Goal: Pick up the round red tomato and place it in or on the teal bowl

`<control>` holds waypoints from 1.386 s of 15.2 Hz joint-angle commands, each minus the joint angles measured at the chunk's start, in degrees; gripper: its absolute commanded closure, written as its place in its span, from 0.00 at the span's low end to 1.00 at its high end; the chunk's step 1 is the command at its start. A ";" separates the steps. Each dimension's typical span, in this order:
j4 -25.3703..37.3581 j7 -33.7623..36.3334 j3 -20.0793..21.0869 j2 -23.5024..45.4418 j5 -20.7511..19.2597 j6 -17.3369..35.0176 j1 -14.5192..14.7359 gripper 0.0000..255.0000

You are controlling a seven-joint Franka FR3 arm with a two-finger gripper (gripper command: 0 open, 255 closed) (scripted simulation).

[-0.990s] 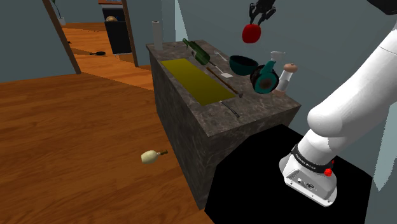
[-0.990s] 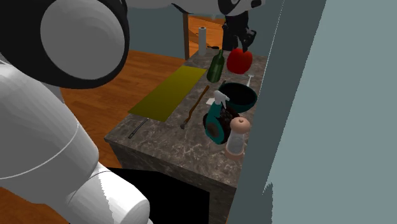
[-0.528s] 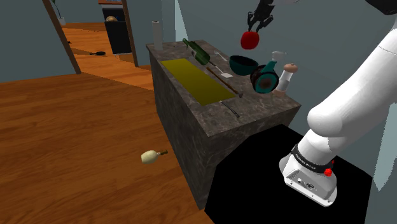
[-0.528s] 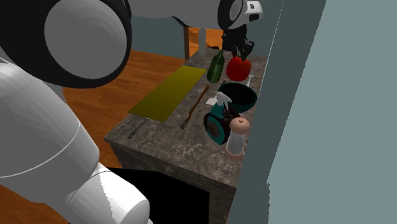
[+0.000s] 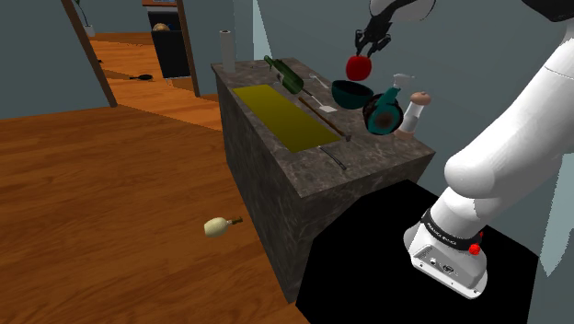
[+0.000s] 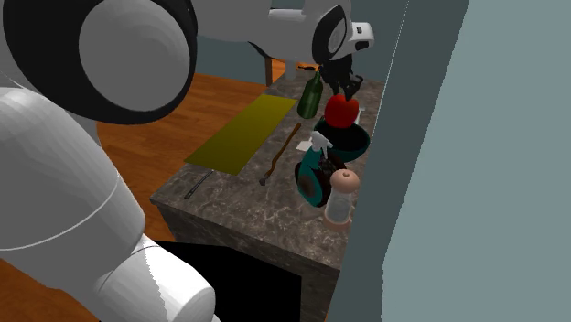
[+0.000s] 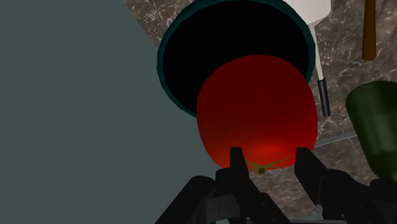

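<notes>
Tomato point(image 7: 257, 111) looks smooth, round and deep red, with a tiny green stem on top. The gripper point(image 7: 270, 159) has its fingers pinched onto that top. It hangs right over the teal bowl point(image 7: 235, 32) on the stone counter point(image 5: 377, 152).

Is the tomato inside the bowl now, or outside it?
Outside. The gripper clasps the tomato between its fingers and holds it in the air, just above the bowl.
</notes>
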 commanded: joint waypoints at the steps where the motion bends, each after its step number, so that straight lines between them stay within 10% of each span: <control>1: -1.40 0.26 0.03 0.20 -0.15 1.64 0.03 1.00; 14: -4.42 0.47 -0.03 1.75 -0.22 6.20 -0.03 1.00; 15: -4.40 0.49 -0.03 1.74 -0.23 6.17 -0.03 0.00; 21: -4.64 0.65 0.01 0.11 -0.49 4.78 0.04 0.00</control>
